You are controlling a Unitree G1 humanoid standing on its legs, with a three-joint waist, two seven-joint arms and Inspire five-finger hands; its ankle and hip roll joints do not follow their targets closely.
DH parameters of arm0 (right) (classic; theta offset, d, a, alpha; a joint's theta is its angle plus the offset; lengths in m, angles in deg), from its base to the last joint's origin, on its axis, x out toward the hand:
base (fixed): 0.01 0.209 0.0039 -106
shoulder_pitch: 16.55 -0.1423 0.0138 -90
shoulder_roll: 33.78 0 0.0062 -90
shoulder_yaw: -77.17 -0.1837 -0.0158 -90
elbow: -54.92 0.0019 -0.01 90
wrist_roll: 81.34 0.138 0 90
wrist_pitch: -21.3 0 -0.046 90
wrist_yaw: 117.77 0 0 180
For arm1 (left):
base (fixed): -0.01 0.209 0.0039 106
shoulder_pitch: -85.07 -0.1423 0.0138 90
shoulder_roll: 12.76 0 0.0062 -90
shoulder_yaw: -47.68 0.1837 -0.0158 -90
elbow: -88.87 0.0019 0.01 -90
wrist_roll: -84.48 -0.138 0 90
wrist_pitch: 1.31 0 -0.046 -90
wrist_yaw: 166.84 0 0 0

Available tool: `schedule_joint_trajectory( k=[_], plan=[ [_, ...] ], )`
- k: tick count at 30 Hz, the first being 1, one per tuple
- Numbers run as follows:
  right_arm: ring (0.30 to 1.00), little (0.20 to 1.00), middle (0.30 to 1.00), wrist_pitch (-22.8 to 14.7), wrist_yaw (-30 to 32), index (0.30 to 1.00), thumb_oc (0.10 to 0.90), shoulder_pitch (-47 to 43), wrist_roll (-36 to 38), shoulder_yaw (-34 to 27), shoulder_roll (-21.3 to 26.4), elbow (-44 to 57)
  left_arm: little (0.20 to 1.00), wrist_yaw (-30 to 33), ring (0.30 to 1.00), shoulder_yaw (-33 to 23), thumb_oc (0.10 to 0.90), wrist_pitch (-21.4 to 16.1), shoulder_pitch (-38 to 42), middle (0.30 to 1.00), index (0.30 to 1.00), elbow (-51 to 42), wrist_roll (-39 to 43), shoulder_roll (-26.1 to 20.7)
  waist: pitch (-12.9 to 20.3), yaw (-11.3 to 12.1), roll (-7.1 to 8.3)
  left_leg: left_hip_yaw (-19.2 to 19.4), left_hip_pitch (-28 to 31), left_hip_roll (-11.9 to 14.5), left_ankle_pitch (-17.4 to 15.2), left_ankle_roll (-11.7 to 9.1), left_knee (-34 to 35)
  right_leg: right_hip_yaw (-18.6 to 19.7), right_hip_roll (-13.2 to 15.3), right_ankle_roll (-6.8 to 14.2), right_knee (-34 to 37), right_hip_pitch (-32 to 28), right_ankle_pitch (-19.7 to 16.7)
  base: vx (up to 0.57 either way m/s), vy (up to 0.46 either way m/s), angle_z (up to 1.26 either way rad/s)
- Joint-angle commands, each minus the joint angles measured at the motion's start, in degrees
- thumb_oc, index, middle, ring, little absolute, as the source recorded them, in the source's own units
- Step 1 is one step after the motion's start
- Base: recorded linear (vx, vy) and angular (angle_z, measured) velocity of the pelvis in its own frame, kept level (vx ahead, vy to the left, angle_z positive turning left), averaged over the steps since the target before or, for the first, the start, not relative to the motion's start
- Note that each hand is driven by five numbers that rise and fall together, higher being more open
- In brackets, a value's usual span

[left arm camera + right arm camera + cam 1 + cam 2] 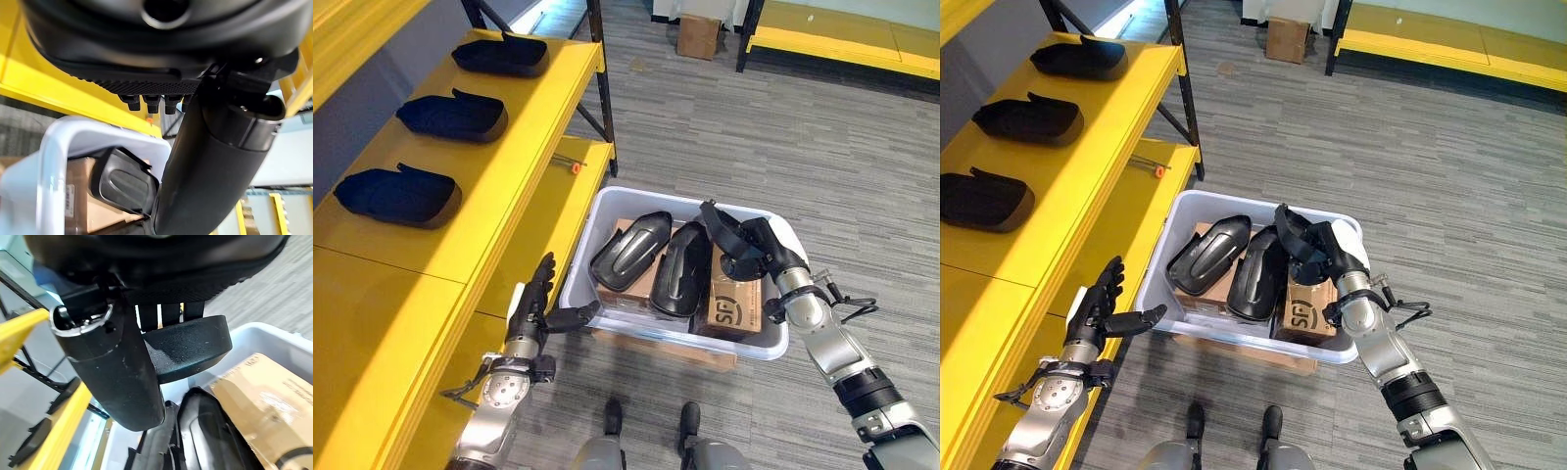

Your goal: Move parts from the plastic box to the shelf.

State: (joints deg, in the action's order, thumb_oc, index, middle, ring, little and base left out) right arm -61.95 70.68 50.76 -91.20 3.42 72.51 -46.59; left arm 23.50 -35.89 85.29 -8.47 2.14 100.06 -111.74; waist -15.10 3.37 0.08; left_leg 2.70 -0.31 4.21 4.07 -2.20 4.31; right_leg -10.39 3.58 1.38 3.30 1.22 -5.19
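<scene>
1. The yellow shelf (499,186) carried three black parts (399,196).
2. The plastic box (607,211) held two more parts (631,250) on cardboard cartons (736,305).
3. The right hand (754,250) gripped a black part (188,345) above the box.
4. The left hand (536,299) was open, fingers straight, beside the box.

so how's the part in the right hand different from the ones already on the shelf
The part in the right hand is held tilted above the plastic box, with the right hand's fingers curled round it; the three parts on the shelf lie flat in a row, untouched. The held part hangs over other parts and cardboard boxes; the shelf ones rest on bare yellow board. All are black moulded shells of similar shape.
</scene>
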Motion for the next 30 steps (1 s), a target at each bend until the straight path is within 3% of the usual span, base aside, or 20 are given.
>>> schedule_joint_trajectory(
  k=[1,7,14,21,24,27,28,29,30],
  plan=[
    [0.300,0.300,0.300,-6.01,2.86,0.300,0.400,-6.11,0.05,-3.05,0.41,3.78,1.000,0.97,1.000,-1.05,0.900,-4.02,0.97,1.000,1.000,-3.03,0.95,-1.63,8.86,1.50,1.71,-2.98,0.92,4.00,-1.63,-2.66,0.67,3.00,6.97,7.53,-5.25,0.74,4.89,0.00,0.000,0.00],
    [0.300,0.300,0.300,-6.14,2.38,0.300,0.400,-9.56,0.59,-0.79,-1.14,4.76,1.000,2.17,1.000,-1.98,0.900,-3.63,0.76,1.000,1.000,-3.09,-0.14,-0.60,10.74,2.18,1.33,-2.97,3.24,3.75,-2.19,-2.51,0.69,3.03,7.29,7.38,-5.62,-1.97,6.07,0.00,0.000,0.00],
    [0.300,0.300,0.300,-6.43,2.02,0.300,0.400,-14.96,2.00,2.47,-1.13,3.55,1.000,3.50,1.000,-2.74,0.900,-4.22,1.36,1.000,1.000,-3.83,0.43,-1.31,11.47,3.47,-0.22,-4.48,3.65,3.93,-1.60,-2.47,0.58,2.37,7.09,6.56,-9.26,-2.05,8.53,-0.02,-0.044,0.07],
    [0.300,0.300,0.300,-7.56,2.03,0.300,0.400,-20.90,3.19,5.52,0.29,1.05,1.000,4.05,1.000,-4.70,0.900,-4.65,0.25,1.000,1.000,-5.25,2.45,-2.29,10.09,5.39,-1.95,-6.29,2.32,7.24,0.32,-3.61,-3.03,1.71,4.11,3.84,-14.75,-0.48,12.44,-0.03,-0.148,0.06],
    [0.300,0.300,0.300,-8.25,1.67,0.300,0.400,-22.27,3.56,6.70,0.94,1.77,1.000,3.76,1.000,-6.20,0.900,-4.87,-2.23,1.000,1.000,-6.68,3.86,-1.69,8.84,6.70,-2.38,-7.92,0.29,10.02,4.95,-4.70,-5.52,0.82,1.17,2.16,-15.04,-0.22,13.33,-0.07,-0.342,0.01],
    [0.300,0.300,0.300,-9.21,1.37,0.300,0.400,-23.55,4.65,7.40,3.19,3.83,1.000,3.44,1.000,-6.82,0.900,-5.53,-3.38,1.000,1.000,-8.27,5.14,-0.96,7.27,7.76,-3.27,-11.06,-4.26,10.62,13.69,-7.06,-4.32,-1.67,-0.27,0.98,-11.16,0.39,12.06,-0.17,-0.235,0.21],
    [0.300,0.300,0.300,-9.24,1.61,0.300,0.400,-23.68,4.72,7.28,3.79,3.91,1.000,3.19,1.000,-6.72,0.900,-5.66,-3.27,1.000,1.000,-8.33,5.43,-0.92,6.98,7.74,-3.24,-10.55,-5.46,10.13,14.92,-7.33,-4.08,-2.72,0.04,0.97,-10.24,0.63,11.60,-0.20,-0.196,0.57],
    [0.300,0.300,0.300,-9.36,2.31,0.300,0.400,-24.16,4.83,6.96,4.76,3.69,1.000,2.51,1.000,-6.14,0.900,-6.11,-2.85,1.000,1.000,-8.06,5.91,-0.85,6.55,7.80,-2.55,-6.47,-7.69,8.80,15.19,-7.78,-3.82,-5.19,1.16,1.35,-8.08,0.93,10.41,-0.16,-0.200,0.70],
    [0.300,0.300,0.300,-9.54,2.66,0.300,0.400,-24.29,4.81,6.96,4.69,3.45,1.000,2.19,1.000,-5.89,0.900,-6.42,-2.66,1.000,1.000,-7.98,5.99,-1.07,6.37,7.81,-1.95,-4.93,-8.16,8.77,14.85,-8.17,-4.57,-5.74,1.71,1.71,-7.01,0.96,9.90,-0.18,-0.224,1.03]
  ],
)
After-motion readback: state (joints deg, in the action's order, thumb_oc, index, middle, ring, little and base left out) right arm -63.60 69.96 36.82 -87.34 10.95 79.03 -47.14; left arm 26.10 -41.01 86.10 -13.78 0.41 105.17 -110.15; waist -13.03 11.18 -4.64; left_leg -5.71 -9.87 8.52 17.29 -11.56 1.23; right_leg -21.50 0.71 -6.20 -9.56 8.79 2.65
